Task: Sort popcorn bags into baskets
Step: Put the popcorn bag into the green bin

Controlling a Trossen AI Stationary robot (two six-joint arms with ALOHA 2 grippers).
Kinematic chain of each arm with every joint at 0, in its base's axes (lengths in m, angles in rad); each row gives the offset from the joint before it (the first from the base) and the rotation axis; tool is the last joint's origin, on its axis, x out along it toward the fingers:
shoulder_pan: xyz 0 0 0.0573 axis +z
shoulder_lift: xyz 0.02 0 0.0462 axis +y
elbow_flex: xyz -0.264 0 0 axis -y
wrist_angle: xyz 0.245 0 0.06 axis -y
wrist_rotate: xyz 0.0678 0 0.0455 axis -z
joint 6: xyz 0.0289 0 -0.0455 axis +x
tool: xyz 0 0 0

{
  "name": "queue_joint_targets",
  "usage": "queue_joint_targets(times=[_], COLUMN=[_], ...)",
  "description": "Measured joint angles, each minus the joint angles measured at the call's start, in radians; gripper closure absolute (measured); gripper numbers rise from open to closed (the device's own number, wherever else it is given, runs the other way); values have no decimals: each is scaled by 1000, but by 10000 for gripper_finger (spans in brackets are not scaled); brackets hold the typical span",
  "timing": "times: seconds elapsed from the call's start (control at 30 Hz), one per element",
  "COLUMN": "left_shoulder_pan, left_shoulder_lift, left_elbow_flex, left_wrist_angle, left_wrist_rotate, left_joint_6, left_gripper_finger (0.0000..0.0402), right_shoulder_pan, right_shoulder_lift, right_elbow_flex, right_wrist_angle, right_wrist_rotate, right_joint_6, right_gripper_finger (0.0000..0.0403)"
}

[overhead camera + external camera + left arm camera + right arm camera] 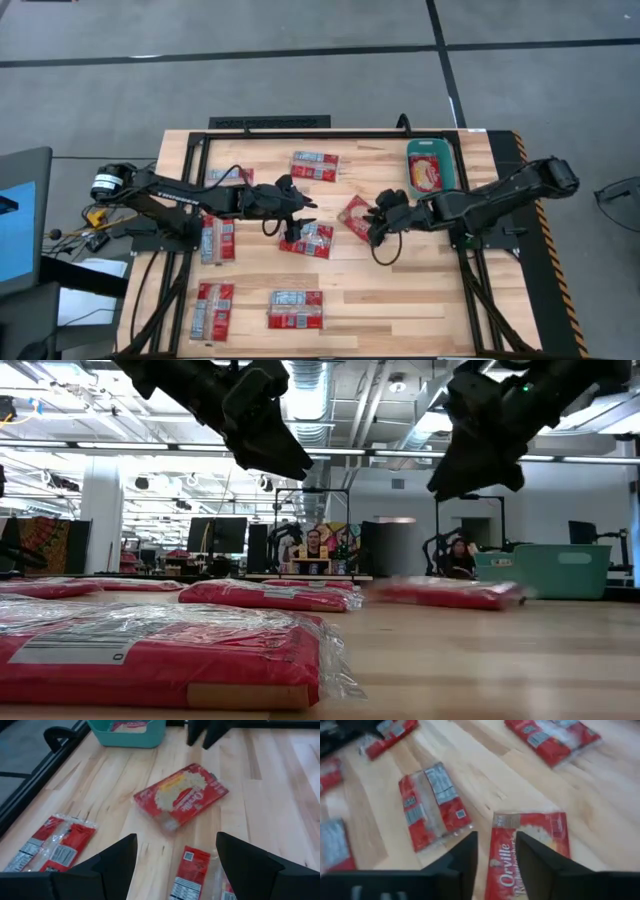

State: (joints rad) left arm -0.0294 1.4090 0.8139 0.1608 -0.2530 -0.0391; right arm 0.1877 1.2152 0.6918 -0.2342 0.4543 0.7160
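— Two arms over the pale wooden table (400,300)?
— Yes. Both grippers hang parted and empty: right gripper (376,228) above the flat red popcorn packet (355,217) near the teal plastic bin (449,160), left gripper (297,215) farther away.

left arm (190,195): black, made of long slim links, with small white lettering along one link
left arm base: carried a white and black round part, with yellow and orange cables beside it
right arm (500,195): black too, with thick rounded joints
cables: thin black ones looped out under each wrist
left gripper (175,865): two matte black fingers, broad and wedge-shaped
right gripper (497,860): two matte black fingers, flat-faced, set closer
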Motion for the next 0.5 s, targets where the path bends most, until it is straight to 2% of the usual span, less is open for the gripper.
queue_joint_targets(times=[0.07,0.2,0.27,0.5], left_shoulder_pan=[-5,-16,-17,-17], left_shoulder_lift=[0,0,0,0], left_elbow_flex=[0,0,0,0], left_wrist_angle=[-6,-36,-46,-44], left_wrist_rotate=[-15,-48,-50,-77], left_joint_6=[0,-5,-8,-10], left_gripper_finger=[139,139,139,139], right_shoulder_pan=[-31,-75,-72,-27], right_shoulder_lift=[0,43,76,262], right_elbow_flex=[1,0,0,1], right_wrist_angle=[-46,-223,-287,-265], right_wrist_rotate=[-55,-125,-132,-157], right_joint_6=[-102,-122,-123,-108], right_gripper_finger=[224,209,214,255])
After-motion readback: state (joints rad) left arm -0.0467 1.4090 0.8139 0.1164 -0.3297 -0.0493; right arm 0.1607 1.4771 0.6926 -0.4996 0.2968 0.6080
